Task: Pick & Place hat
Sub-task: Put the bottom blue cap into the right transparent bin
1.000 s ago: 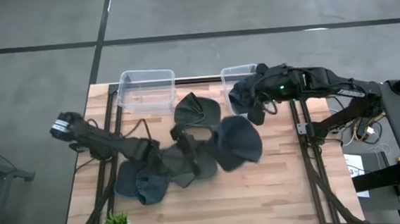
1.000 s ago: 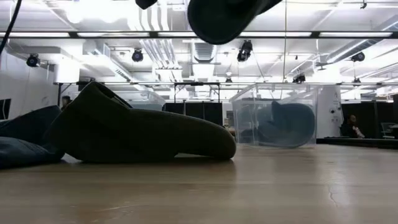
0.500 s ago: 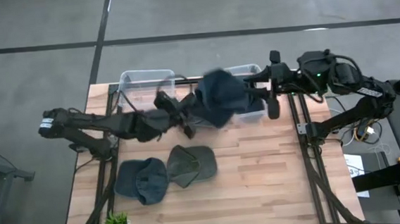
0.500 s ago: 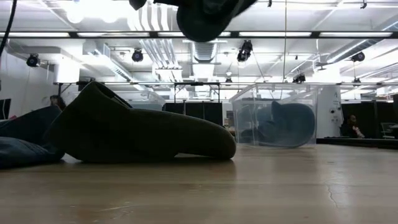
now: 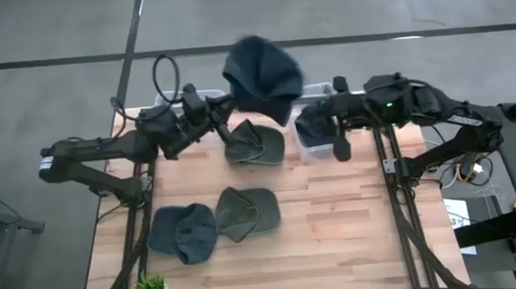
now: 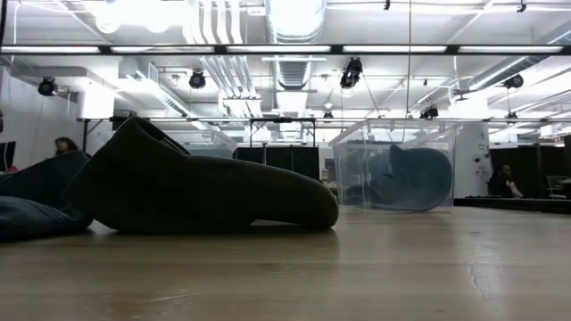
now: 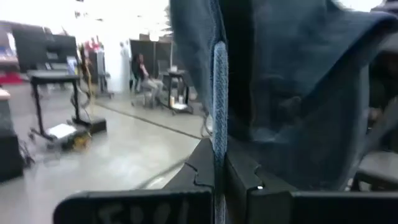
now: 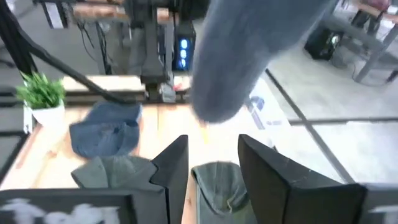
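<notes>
Hat [image 5: 262,74], dark blue, now hangs raised above the tabletop's far edge, between the two clear bins; half a second ago I saw it lower, over the right bin, so I judge the transfer unfinished. Left gripper [image 5: 218,114] is clamped on the hat's fabric; the left wrist view shows cloth [image 7: 292,93] pinched between its closed fingers. Right gripper [image 5: 315,115] waits at the far right corner over the right bin [image 5: 317,145], fingers apart and holding nothing. That bin already contains one blue hat [image 6: 406,178]. Left bin [image 5: 166,100] is mostly hidden under the left arm. Green hat [image 5: 254,145] lies near the far edge; another green hat [image 5: 247,212] and a blue hat [image 5: 182,233] lie nearer the front edge.
</notes>
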You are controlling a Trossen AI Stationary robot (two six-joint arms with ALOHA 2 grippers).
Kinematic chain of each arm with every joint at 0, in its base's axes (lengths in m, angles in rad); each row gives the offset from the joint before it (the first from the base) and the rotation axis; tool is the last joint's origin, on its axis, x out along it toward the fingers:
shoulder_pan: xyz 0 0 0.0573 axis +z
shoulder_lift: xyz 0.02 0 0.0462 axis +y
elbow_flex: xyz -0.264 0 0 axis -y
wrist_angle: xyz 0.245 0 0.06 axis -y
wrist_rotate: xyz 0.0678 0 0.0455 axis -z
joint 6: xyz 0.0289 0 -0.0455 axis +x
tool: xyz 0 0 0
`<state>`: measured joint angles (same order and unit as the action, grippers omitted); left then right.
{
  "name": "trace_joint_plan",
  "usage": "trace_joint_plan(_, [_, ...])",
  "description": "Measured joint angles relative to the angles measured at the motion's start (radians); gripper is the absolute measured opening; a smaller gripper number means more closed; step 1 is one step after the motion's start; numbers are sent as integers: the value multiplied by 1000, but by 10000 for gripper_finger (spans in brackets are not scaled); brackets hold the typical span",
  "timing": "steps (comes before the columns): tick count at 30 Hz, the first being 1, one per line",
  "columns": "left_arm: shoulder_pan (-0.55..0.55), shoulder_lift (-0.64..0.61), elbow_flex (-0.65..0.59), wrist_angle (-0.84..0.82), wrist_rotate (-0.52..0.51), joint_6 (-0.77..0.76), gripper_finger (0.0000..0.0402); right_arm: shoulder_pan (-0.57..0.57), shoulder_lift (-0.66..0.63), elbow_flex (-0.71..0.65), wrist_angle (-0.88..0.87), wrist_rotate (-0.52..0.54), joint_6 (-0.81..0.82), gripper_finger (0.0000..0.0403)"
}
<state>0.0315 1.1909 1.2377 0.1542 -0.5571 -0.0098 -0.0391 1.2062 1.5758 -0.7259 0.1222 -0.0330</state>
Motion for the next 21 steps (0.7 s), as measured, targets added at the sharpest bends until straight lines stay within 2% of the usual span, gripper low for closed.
trace_joint_plan(6, [24,-42,0,29,32,52,7,0,46,-1,33,10,-61,121])
trace_joint_plan(11, [32,-38,1,29,69,48,7,0,74,-9,149,11,-110,123])
trace_joint_plan(15, [33,-30,1,30,70,77,7,1,79,-16,243,45,-169,125])
trace_joint_plan(21, [34,-30,1,61,64,109,7,0,81,-31,279,64,-188,119])
